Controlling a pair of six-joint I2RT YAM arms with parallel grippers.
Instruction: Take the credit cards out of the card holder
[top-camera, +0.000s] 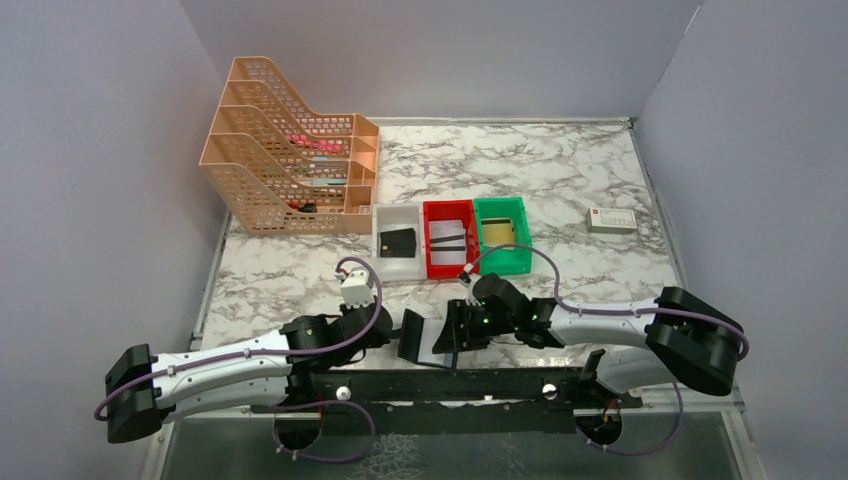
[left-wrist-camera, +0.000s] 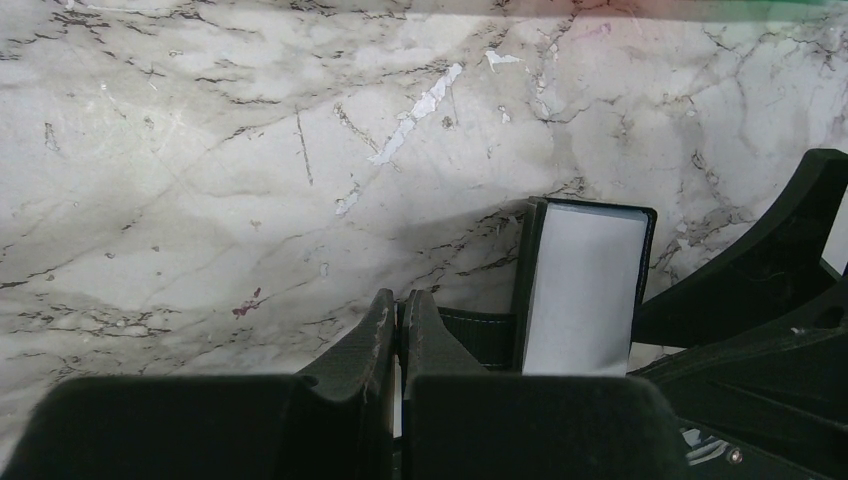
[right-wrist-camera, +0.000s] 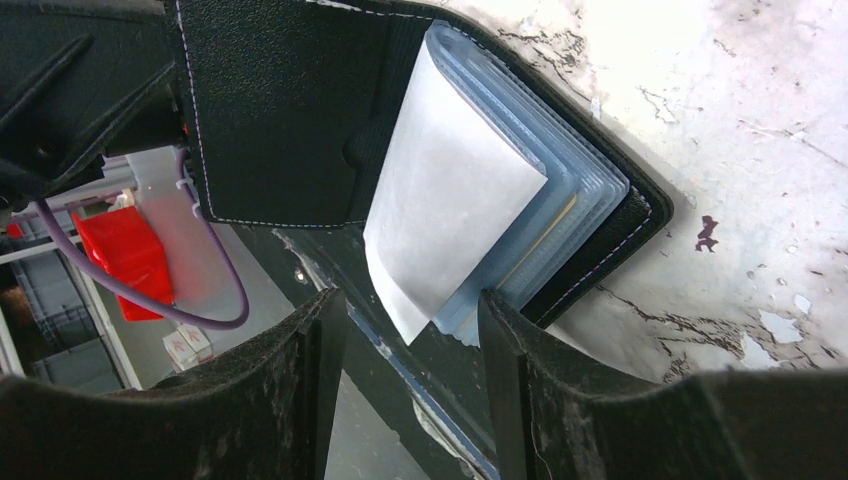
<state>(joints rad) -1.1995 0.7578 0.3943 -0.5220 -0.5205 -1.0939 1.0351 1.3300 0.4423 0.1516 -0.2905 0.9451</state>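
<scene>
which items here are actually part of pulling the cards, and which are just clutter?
In the job: card holder, gripped by left gripper; right gripper, open at its plastic sleeves; tan-gold credit card in the green bin; white bin with black credit card; red bin with white cards.
Lying about: orange file rack; white box.

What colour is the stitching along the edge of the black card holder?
White stitching on the card holder; the right wrist view shows it best.
</scene>
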